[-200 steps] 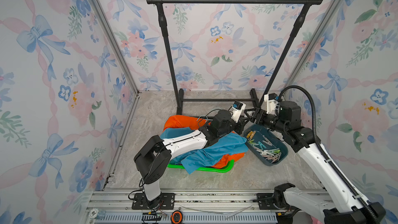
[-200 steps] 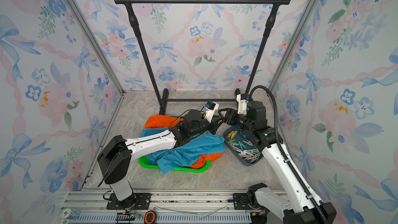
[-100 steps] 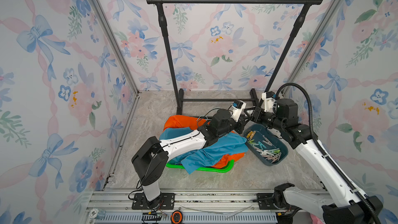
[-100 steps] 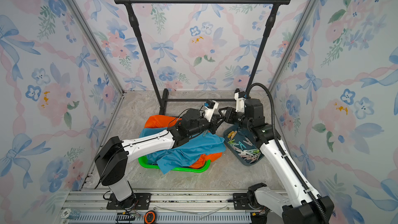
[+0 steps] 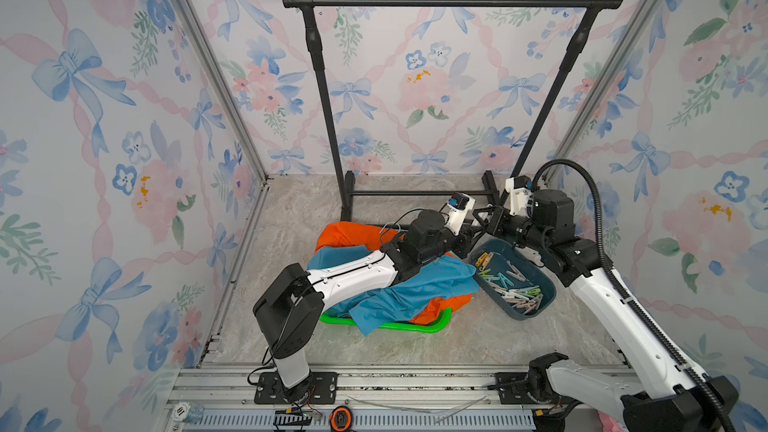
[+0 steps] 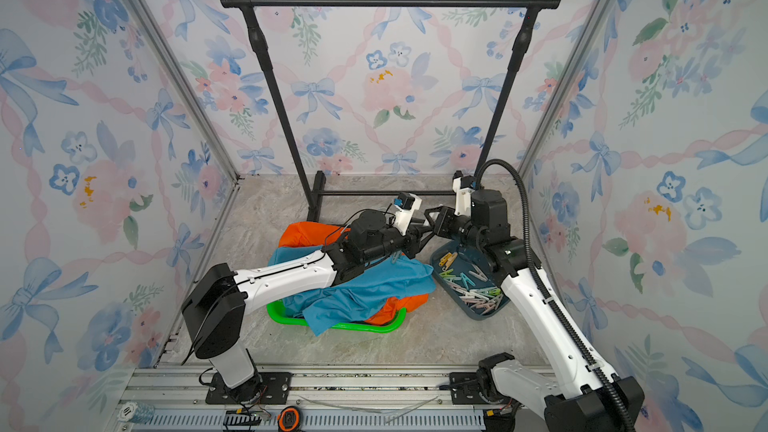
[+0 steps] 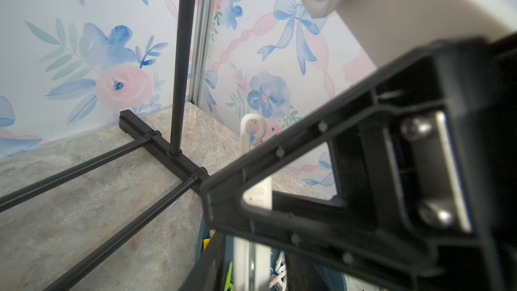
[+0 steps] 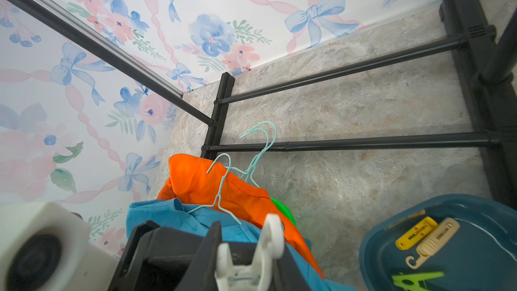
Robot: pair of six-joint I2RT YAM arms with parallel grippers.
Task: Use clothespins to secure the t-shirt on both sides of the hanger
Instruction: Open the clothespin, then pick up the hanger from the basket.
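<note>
Both grippers meet just above the far-left corner of the dark blue tray (image 5: 544, 305), which holds loose clothespins (image 5: 511, 288). My right gripper (image 5: 484, 222) is shut on a white clothespin (image 8: 268, 236), whose handle ends stick up between its fingers. My left gripper (image 5: 471, 238) stands open around the same white clothespin (image 7: 253, 141), with a gap on each side of it. A blue t-shirt (image 5: 415, 288) and an orange t-shirt (image 5: 345, 234) lie heaped under the left arm. Pale teal wire hangers (image 8: 223, 180) poke out of the heap.
The heap of shirts sits in a green basket (image 5: 415, 326). A black garment rack (image 5: 449, 0) stands at the back, with its foot bars (image 8: 363, 144) on the marble floor just behind the grippers. Flowered walls close in on three sides.
The right gripper closed on the white clothespin. The left gripper's jaws opened off it.
</note>
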